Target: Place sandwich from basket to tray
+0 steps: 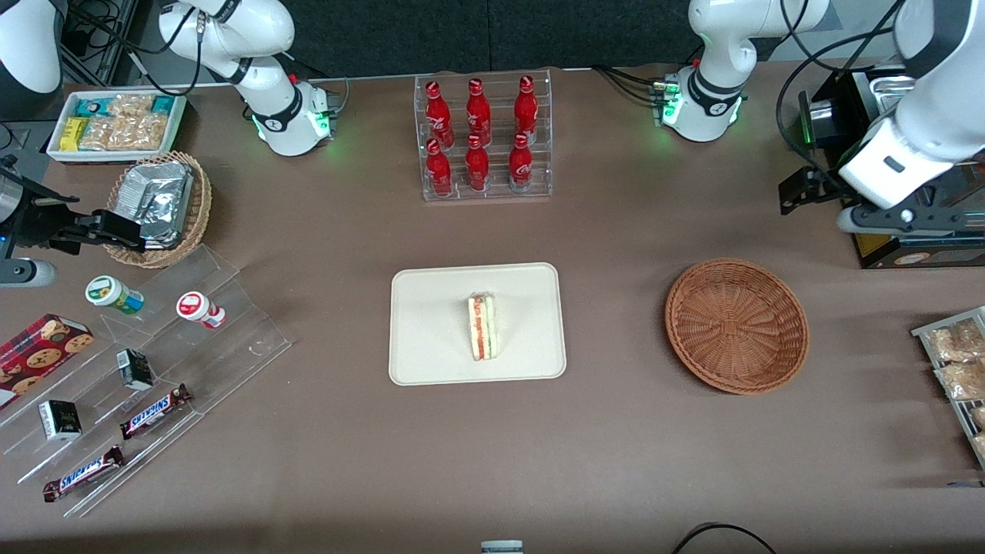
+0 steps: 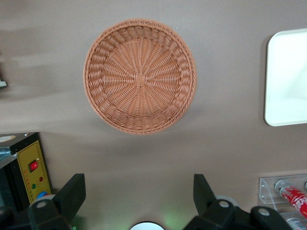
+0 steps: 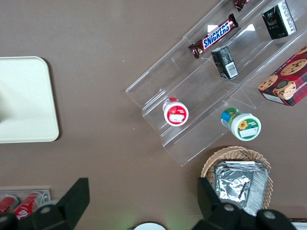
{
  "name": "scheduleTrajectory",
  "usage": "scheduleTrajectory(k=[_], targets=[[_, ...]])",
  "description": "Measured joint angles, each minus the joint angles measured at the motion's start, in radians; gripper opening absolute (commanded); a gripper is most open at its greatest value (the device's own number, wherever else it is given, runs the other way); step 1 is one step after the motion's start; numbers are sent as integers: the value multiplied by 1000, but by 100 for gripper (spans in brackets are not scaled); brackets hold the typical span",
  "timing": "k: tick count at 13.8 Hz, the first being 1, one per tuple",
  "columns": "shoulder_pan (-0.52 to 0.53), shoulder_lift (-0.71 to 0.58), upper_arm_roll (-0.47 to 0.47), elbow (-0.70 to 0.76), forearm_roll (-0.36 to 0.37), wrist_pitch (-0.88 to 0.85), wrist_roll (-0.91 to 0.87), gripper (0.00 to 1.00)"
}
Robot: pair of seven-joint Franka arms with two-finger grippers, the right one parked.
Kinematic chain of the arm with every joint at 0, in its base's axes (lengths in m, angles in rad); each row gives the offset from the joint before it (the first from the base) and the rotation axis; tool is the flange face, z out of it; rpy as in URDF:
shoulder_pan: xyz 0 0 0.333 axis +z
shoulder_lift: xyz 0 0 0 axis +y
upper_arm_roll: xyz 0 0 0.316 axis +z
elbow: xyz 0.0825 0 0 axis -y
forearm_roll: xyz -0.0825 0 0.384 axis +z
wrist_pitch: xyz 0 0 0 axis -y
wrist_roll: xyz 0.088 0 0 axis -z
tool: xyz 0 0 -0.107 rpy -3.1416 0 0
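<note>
The sandwich point(image 1: 483, 327), a pale wedge with red and green layers at its edge, lies on the cream tray point(image 1: 431, 308) at the middle of the table. The reddish-brown wicker basket point(image 1: 736, 325) sits beside the tray toward the working arm's end, with nothing in it. My gripper point(image 1: 796, 191) hangs high above the table, farther from the front camera than the basket and nearer the table's end. In the left wrist view the gripper point(image 2: 138, 177) is open with nothing between its fingers, the basket point(image 2: 139, 76) shows whole, and a rim of the tray point(image 2: 288, 76) shows.
A clear rack of red bottles point(image 1: 483, 138) stands farther from the front camera than the tray. A black box with a yellow panel point(image 2: 29, 167) is close to my gripper. Snack packets point(image 1: 958, 369) lie at the working arm's end. A tan basket of foil packets point(image 1: 158, 208) and a clear stepped stand point(image 1: 154, 369) sit at the parked arm's end.
</note>
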Motion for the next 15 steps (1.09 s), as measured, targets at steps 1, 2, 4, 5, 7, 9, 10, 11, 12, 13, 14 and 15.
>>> scheduleTrajectory(k=[1,2,4,5,7,9,10,11,12,13,14,15], targets=[[0,0,-1,18,0,-4,-14,99],[0,0,-3,34,0,-5,-22,99],[0,1,-7,59,0,-8,-30,99],[0,2,-7,73,0,-16,-31,99],[0,12,-7,108,0,-44,-31,99],[0,31,-8,142,0,-68,-31,99],[0,38,-8,151,0,-71,-31,99],[0,42,-8,154,0,-71,-30,99],[0,45,-8,157,0,-71,-28,99],[0,46,-8,158,0,-71,-22,99],[0,46,-8,159,0,-71,-14,99],[0,46,-8,159,0,-71,-12,99]])
